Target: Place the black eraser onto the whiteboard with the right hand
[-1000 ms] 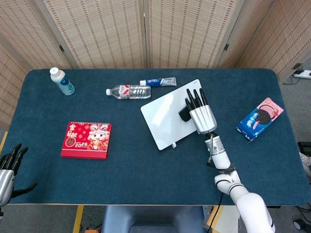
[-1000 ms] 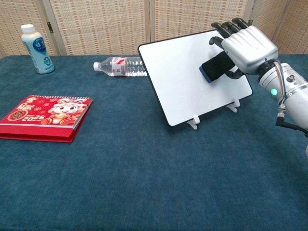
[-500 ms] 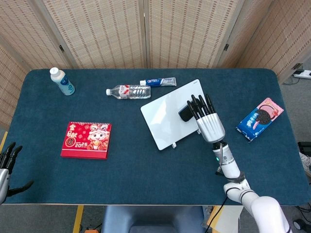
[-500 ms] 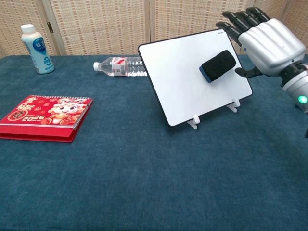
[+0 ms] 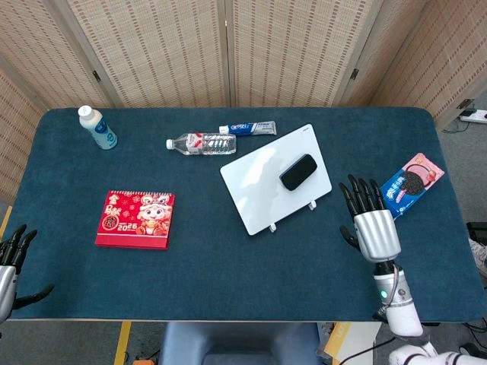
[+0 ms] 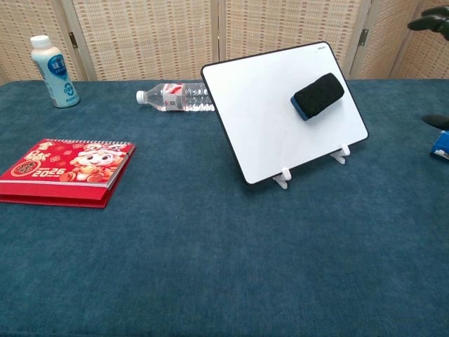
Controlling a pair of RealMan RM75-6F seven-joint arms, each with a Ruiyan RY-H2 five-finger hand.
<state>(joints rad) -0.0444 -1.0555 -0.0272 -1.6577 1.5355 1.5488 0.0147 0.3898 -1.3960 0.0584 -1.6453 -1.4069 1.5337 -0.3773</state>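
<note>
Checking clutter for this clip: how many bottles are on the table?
2. A white bottle stands upright at the far left corner; a clear water bottle lies on its side near the far edge, just left of the whiteboard. None appears hidden.

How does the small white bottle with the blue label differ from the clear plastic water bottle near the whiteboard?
The small white bottle with a blue label stands upright near the table's far left corner; the clear plastic water bottle lies on its side by the whiteboard. The white bottle is opaque and squat; the clear one is see-through and longer, with a red and white label. Both are capped and untouched by either hand.
</note>
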